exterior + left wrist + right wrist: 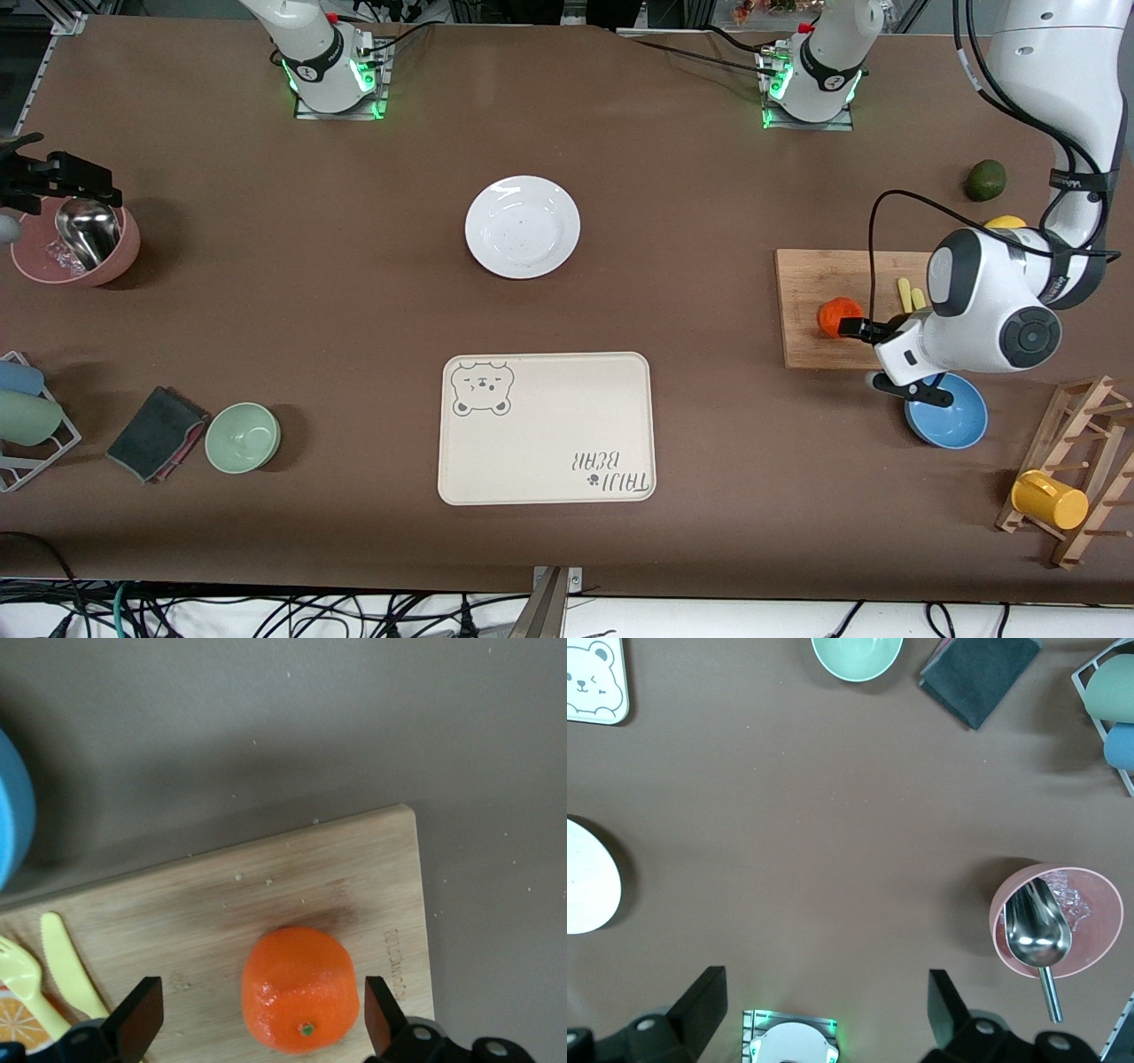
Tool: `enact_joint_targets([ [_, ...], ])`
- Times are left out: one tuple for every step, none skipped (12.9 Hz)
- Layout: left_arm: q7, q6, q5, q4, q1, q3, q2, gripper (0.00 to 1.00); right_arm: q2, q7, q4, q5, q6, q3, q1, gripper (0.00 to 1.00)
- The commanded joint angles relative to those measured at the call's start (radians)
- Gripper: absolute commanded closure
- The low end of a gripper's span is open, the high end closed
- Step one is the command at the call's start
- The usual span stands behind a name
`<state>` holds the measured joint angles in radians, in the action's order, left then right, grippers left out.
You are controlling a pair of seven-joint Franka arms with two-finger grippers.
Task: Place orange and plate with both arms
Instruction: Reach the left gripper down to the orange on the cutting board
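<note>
Two arms at a brown counter [266, 266], one orange and one plate not yet held.

Landmark: the one round white plate [523, 227], mid-counter. Toward the right arm's end from it, the right gripper [53, 177], fingers spread and empty, hangs over a pink bowl [75, 244] with one metal scoop [89, 232]; its arm is cut off. Nearer the camera than the plate lies one beige rectangular bear tray [547, 428]. Toward the left arm's end, the one small round orange [301, 989] sits on a wooden cutting board [221, 912]; the left gripper [259, 1019] is spread wide above and beside it, not touching.
</note>
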<state>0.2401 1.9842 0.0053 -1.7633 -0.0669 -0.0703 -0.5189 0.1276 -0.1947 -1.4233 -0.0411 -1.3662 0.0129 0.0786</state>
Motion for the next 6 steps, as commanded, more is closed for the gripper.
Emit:
enact_joint_targets([
  [-0.019, 0.076, 0.028, -0.125, 0.001, -0.003, 0.069, 0.00, -0.002, 0.014, 0.009, -0.006, 0.015, 0.004, 0.003, 0.00],
  [-0.019, 0.108, 0.027, -0.160, 0.001, -0.003, 0.074, 0.00, -0.002, 0.014, 0.009, -0.006, 0.016, 0.004, 0.003, 0.00],
  [-0.019, 0.123, 0.028, -0.180, 0.001, -0.003, 0.077, 0.00, -0.002, 0.014, 0.009, -0.006, 0.015, 0.004, 0.003, 0.00],
  [-0.025, 0.149, 0.027, -0.206, 0.001, -0.003, 0.080, 0.00, -0.002, 0.015, 0.009, -0.006, 0.016, 0.004, 0.003, 0.00],
  [-0.059, 0.174, 0.028, -0.223, 0.002, -0.005, 0.083, 0.00, -0.002, 0.015, 0.009, -0.006, 0.016, 0.006, 0.003, 0.00],
  [-0.093, 0.179, 0.028, -0.232, 0.016, -0.005, 0.076, 0.00, -0.002, 0.014, 0.009, -0.006, 0.015, 0.004, 0.003, 0.00],
])
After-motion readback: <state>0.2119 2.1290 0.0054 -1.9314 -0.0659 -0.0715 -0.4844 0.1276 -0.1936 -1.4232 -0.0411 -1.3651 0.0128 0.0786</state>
